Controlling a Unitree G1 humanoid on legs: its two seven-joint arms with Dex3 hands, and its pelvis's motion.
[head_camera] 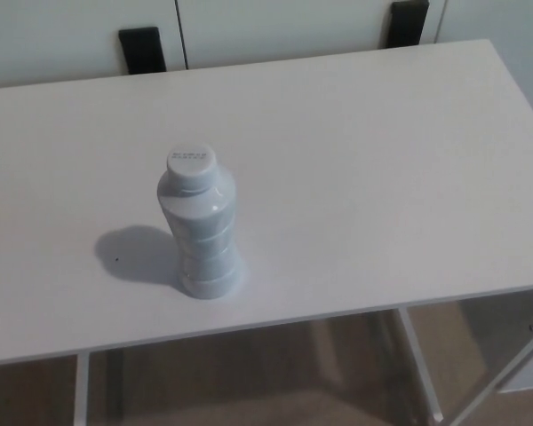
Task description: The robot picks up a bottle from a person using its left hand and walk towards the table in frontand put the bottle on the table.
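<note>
Bottle (200,226) stands upright, unheld, near the front edge of the surface (382,177), so I judge placement done; neither robot hand shows.

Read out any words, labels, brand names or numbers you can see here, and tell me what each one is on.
Cap of the bottle: two short rows of small lettering, too blurred to read.
Bottle body: no label or print that can be made out.
Table: no text or signs.
</note>
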